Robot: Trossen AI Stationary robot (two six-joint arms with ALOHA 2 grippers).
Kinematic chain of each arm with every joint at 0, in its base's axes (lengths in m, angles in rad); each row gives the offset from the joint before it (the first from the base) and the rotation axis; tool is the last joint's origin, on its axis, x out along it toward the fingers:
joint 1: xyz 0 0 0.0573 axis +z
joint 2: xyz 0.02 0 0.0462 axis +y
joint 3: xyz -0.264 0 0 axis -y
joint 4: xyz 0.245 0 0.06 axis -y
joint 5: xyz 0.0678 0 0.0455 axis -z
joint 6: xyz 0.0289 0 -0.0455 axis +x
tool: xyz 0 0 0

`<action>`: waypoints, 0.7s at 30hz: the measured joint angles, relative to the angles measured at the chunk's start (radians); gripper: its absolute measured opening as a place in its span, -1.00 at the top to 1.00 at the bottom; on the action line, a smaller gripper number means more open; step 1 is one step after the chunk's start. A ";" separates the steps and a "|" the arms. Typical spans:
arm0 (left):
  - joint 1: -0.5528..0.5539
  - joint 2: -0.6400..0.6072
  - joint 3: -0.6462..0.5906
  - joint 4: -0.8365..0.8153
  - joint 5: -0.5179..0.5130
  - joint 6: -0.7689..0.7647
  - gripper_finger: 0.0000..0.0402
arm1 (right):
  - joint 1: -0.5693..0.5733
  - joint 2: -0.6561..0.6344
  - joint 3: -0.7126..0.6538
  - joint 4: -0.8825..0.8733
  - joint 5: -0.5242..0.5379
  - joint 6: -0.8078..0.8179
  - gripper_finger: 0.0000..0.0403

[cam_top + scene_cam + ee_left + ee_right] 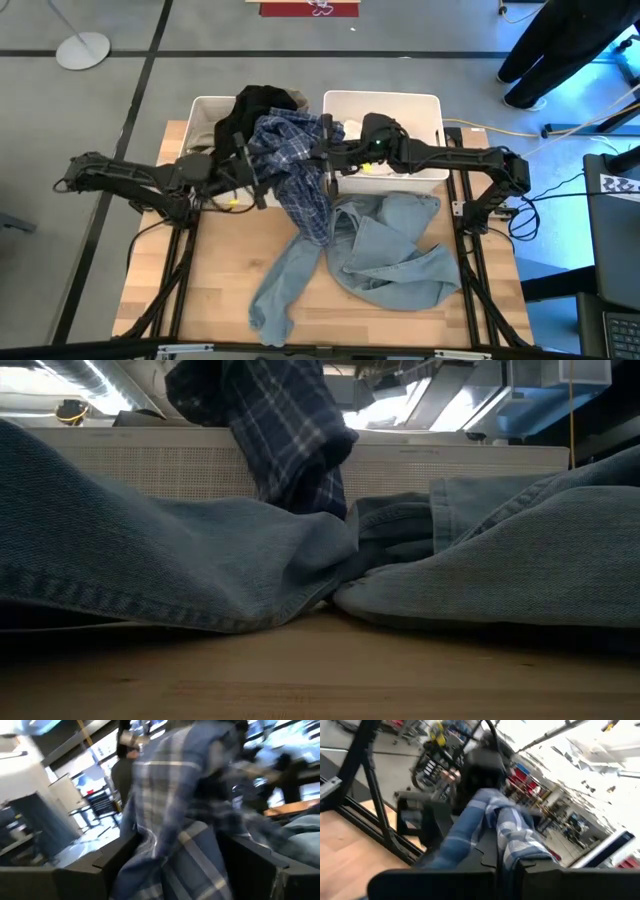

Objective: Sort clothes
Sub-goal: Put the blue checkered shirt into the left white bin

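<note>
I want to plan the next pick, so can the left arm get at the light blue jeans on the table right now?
Probably yes. The left gripper is open beside the hanging plaid shirt, which the right gripper holds shut. The jeans lie uncovered on the table, though the shirt drapes across the path.

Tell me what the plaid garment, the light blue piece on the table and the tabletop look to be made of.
Plaid garment: thin woven cloth, likely cotton or flannel, matte; it hangs in soft folds.
Light blue piece: looks like denim, with a visible twill grain, stitched seams and stiffer folds.
Tabletop: pale wood, probably butcher block, showing lengthwise strips and a smooth, low-sheen surface.
</note>
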 joint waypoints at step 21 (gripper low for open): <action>0.134 -0.033 0.057 -0.108 -0.189 0.208 0.96 | 0.001 -0.211 0.000 -0.280 0.295 0.179 0.02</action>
